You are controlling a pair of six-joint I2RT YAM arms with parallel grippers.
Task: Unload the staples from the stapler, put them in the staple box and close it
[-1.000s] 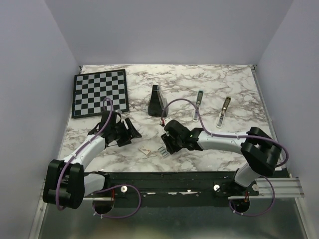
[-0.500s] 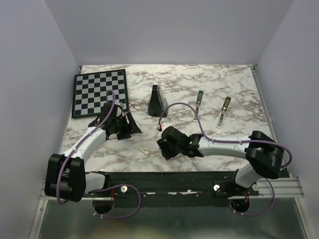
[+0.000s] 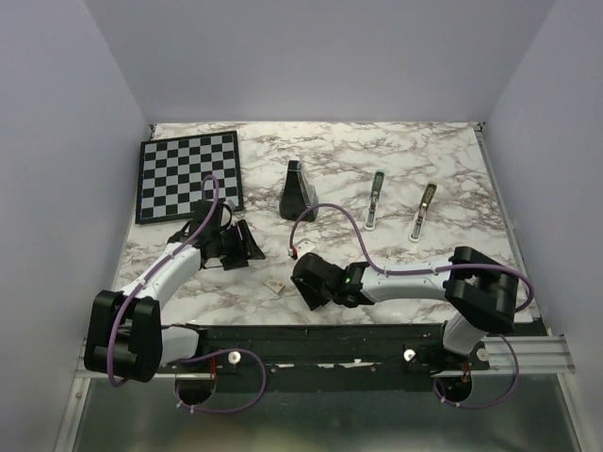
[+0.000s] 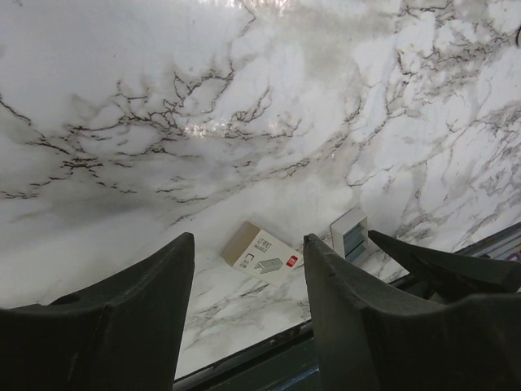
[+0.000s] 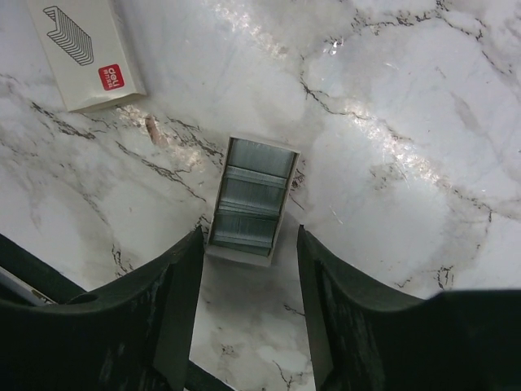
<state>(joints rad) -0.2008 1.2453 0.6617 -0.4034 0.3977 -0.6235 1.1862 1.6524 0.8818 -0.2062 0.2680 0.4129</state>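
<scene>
The right hand has slid left, open and empty over the staples; left hand open, empty.

Silvery-grey ridged staples, white tray, white marble table veined dark grey, cream staple box with red label, my right gripper black.
</scene>
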